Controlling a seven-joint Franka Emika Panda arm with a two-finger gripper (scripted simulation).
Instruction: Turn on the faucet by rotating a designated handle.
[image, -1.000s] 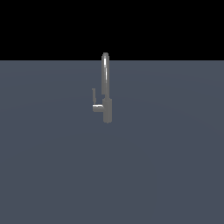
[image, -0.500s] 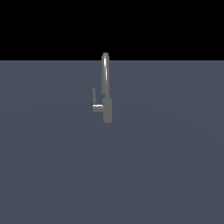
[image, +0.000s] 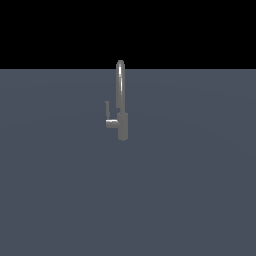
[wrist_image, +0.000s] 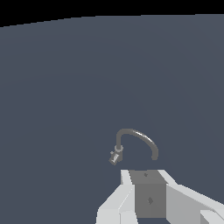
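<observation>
On the flat grey floor (image: 65, 200) stands the faucet (image: 121, 107), alone and upright, its spout arching over at the top. From the side of its thick base, toward the exterior view's left, a short stub carries the handle (image: 107, 108), a thin bar pointing up beside the spout and clear of it.

As I judge it, the task has not started. No arm or gripper shows in the exterior view, so nothing is near the handle, and the lever sits where an untouched one would. Everything is left: approach, reach the bar, then swing it about its stub.

The wrist view looks down on the faucet from above, the spout showing as a curved hook and the handle (wrist_image: 115, 156) as a small blurred nub at its end. Pale blocky parts of the gripper (wrist_image: 148, 199) fill the edge nearest the camera, well above the faucet, but the fingertips are cut off. Whether the jaws are spread or pressed together, I cannot tell.
</observation>
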